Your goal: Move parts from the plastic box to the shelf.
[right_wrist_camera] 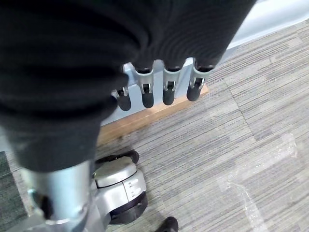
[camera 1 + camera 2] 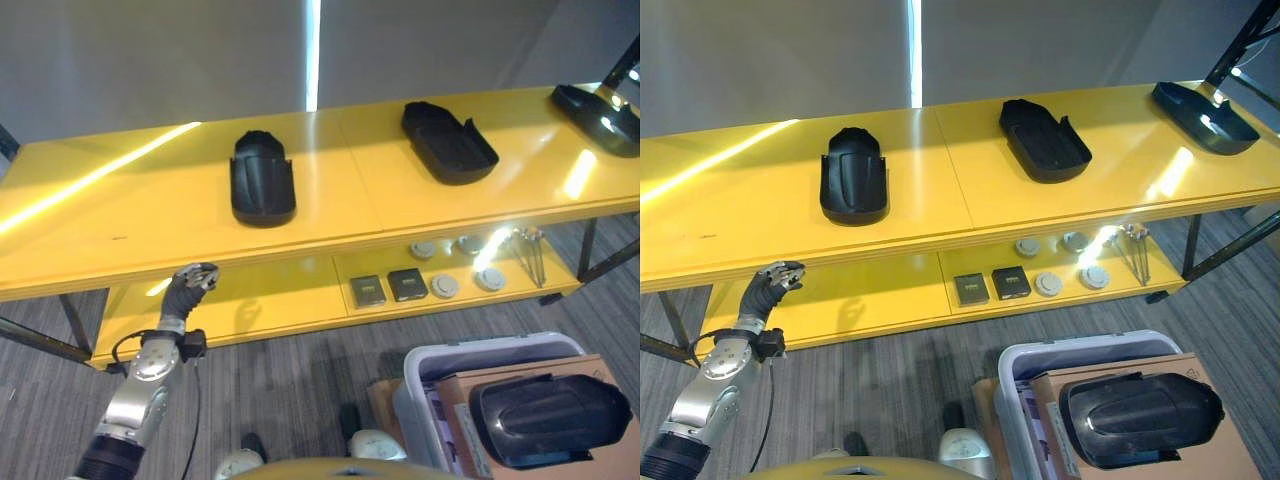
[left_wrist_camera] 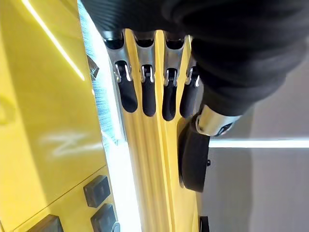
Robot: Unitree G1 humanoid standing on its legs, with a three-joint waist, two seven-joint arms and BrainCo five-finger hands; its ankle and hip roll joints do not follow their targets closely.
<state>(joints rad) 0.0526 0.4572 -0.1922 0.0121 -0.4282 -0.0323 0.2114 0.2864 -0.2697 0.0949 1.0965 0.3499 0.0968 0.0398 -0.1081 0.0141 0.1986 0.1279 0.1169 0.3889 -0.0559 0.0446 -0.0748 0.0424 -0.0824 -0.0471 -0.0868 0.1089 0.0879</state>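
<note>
My left hand hangs empty, fingers relaxed, at the shelf edge, lower left of frame. Right hand also empty, fingers loose. Next part sits in the plastic box, lower right. Risk: left arm clipping the shelf lip when I turn.

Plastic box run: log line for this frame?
left hand: open, empty, by shelf edge | right hand: open, empty | plastic box: black part on top | shelf: three parts
</note>
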